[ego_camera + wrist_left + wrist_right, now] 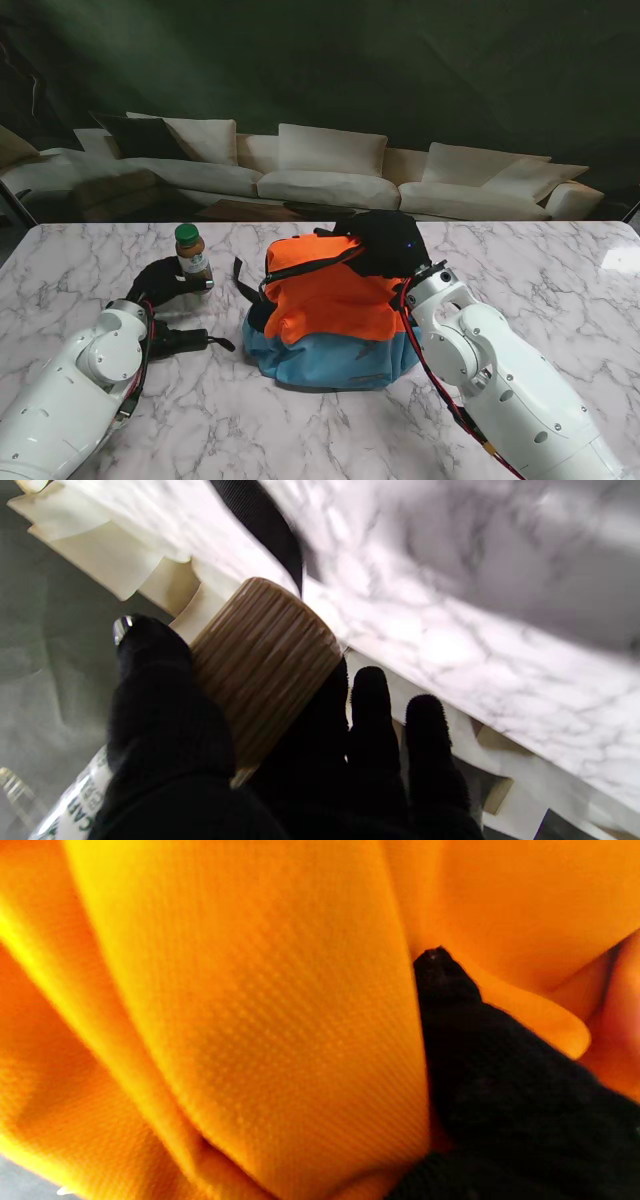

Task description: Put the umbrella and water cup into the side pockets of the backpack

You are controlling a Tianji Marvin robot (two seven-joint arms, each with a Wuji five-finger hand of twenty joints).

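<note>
Two hands busy: your left hand (160, 281) wraps the umbrella near the desk's far-left part; your right hand (388, 243) pinches orange fabric atop the backpack (330, 315) mid-desk. Water cup stands beside your left arm.
</note>
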